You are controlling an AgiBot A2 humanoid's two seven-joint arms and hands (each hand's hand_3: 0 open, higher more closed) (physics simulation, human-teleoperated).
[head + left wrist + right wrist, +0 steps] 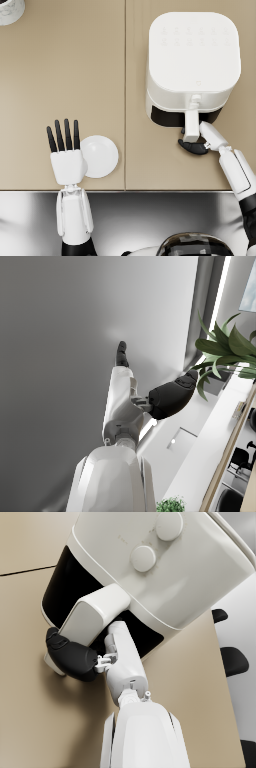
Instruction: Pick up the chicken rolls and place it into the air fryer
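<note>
The white air fryer (192, 55) stands at the back right of the tan counter, its dark drawer front showing under the body. My right hand (194, 146) grips the drawer's white handle (191, 124) from below; in the right wrist view the dark fingers (70, 657) wrap round the handle (90, 619). My left hand (65, 145) lies flat near the front left with its fingers straight and apart, holding nothing. A small round white plate (100, 156) sits just beside it. No chicken rolls show in any view.
A white round container (9, 10) stands at the back left corner. The counter's front edge (125, 190) runs along a steel strip. The left wrist view shows a grey wall and a green plant (225, 356).
</note>
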